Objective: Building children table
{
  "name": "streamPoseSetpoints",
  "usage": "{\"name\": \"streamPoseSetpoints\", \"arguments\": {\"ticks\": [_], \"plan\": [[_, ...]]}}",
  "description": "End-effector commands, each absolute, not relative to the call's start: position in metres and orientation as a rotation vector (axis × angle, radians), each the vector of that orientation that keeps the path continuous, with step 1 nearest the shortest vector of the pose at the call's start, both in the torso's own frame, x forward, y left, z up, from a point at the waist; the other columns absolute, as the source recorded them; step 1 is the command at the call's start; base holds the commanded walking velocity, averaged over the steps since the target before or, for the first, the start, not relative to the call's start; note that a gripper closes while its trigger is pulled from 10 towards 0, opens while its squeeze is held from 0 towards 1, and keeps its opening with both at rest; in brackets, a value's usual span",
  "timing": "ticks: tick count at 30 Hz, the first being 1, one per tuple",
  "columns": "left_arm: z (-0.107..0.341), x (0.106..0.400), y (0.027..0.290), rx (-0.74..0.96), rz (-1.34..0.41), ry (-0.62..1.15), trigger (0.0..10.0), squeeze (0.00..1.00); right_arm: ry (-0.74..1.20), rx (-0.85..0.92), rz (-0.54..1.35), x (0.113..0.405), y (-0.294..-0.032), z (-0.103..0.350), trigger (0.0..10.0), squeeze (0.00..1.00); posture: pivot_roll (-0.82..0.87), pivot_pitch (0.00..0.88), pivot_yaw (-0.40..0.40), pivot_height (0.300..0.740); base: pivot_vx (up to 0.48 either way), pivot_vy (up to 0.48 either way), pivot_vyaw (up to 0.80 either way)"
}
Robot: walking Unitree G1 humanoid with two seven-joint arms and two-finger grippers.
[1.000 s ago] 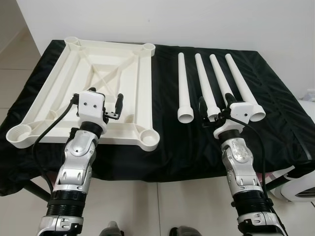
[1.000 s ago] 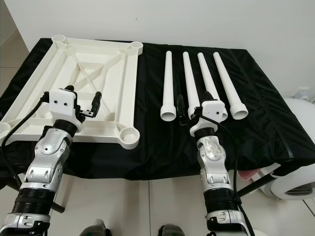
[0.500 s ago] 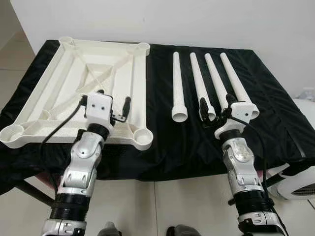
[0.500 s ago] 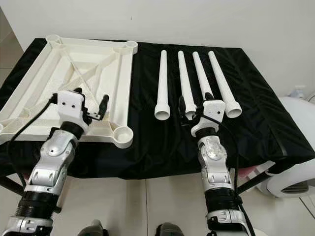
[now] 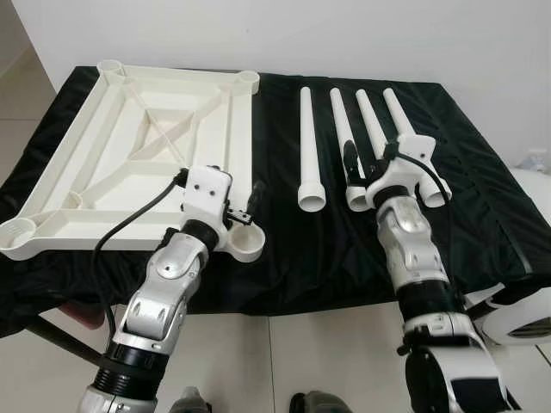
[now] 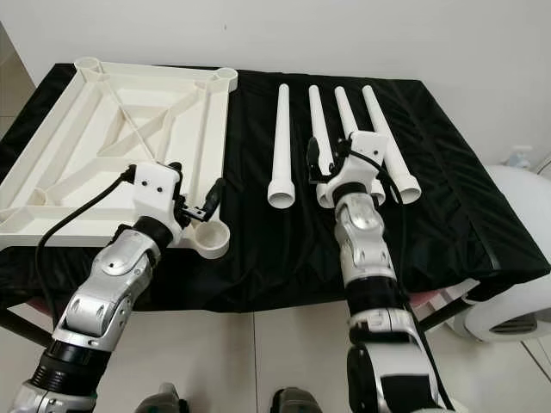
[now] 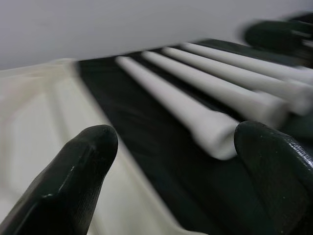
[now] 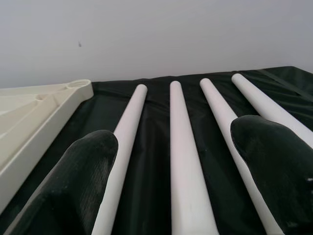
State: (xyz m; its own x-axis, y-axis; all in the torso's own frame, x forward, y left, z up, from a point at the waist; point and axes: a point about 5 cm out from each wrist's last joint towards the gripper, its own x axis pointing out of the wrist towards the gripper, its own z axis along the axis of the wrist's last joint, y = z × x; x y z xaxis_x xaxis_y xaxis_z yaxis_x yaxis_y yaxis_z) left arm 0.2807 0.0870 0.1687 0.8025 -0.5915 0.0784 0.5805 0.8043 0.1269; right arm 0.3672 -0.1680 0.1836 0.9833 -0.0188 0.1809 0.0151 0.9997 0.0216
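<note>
A white tabletop lies underside up on the left half of the black-draped table, with round sockets at its corners. Several white tapered legs lie side by side to its right, wide ends toward me. My left gripper hovers open over the tabletop's near right corner socket, its fingers spread with nothing between them. My right gripper is open just above the wide ends of the middle legs; in the right wrist view one leg runs between its fingers.
A white wall stands behind the table. A white round appliance sits on the tiled floor at the near right. The black cloth hangs over the table's front edge, close to my arms.
The camera has shifted. My left gripper has moved right, from the tabletop's near rim to its near right corner socket. My right gripper has moved forward over the legs' wide ends.
</note>
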Motion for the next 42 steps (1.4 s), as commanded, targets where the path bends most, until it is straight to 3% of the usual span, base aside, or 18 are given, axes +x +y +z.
{"name": "streamPoseSetpoints", "arguments": {"ticks": [1, 19, 35, 36, 38, 39, 42], "plan": [[0.170, 0.273, 0.080, 0.107, -0.728, -0.097, 10.0, 0.00, -0.109, 0.029, -0.063, 0.371, -0.177, 0.175, 10.0, 0.00, 0.01, 0.063, -0.037, 0.740, 0.000, 0.000, 0.00], [0.176, 0.268, 0.076, 0.118, -0.776, -0.068, 10.0, 0.00, 0.109, 0.023, -0.021, 0.375, -0.173, 0.135, 10.0, 0.00, 0.00, 0.049, -0.037, 0.740, 0.000, 0.000, 0.00], [0.180, 0.265, 0.075, 0.115, -0.782, -0.066, 10.0, 0.00, 0.167, 0.034, 0.013, 0.376, -0.169, 0.123, 9.8, 0.00, 0.01, 0.049, -0.044, 0.740, 0.000, 0.000, 0.00], [0.181, 0.265, 0.075, 0.114, -0.782, -0.065, 10.0, 0.00, 0.173, 0.046, 0.009, 0.376, -0.169, 0.122, 3.8, 0.00, 0.01, 0.050, -0.045, 0.740, 0.000, 0.000, 0.00], [0.181, 0.265, 0.075, 0.115, -0.782, -0.065, 10.0, 0.00, 0.180, 0.058, 0.006, 0.377, -0.169, 0.121, 3.8, 0.00, 0.01, 0.050, -0.045, 0.740, 0.000, 0.000, 0.00], [0.181, 0.265, 0.076, 0.117, -0.782, -0.065, 10.0, 0.00, 0.193, 0.069, -0.002, 0.377, -0.170, 0.120, 0.2, 0.00, 0.01, 0.050, -0.045, 0.740, 0.000, 0.000, 0.00], [0.181, 0.266, 0.077, 0.131, -0.782, -0.067, 10.0, 0.00, 0.224, 0.105, -0.006, 0.376, -0.171, 0.117, 0.0, 0.00, 0.01, 0.051, -0.047, 0.740, 0.000, 0.000, 0.00]]}}
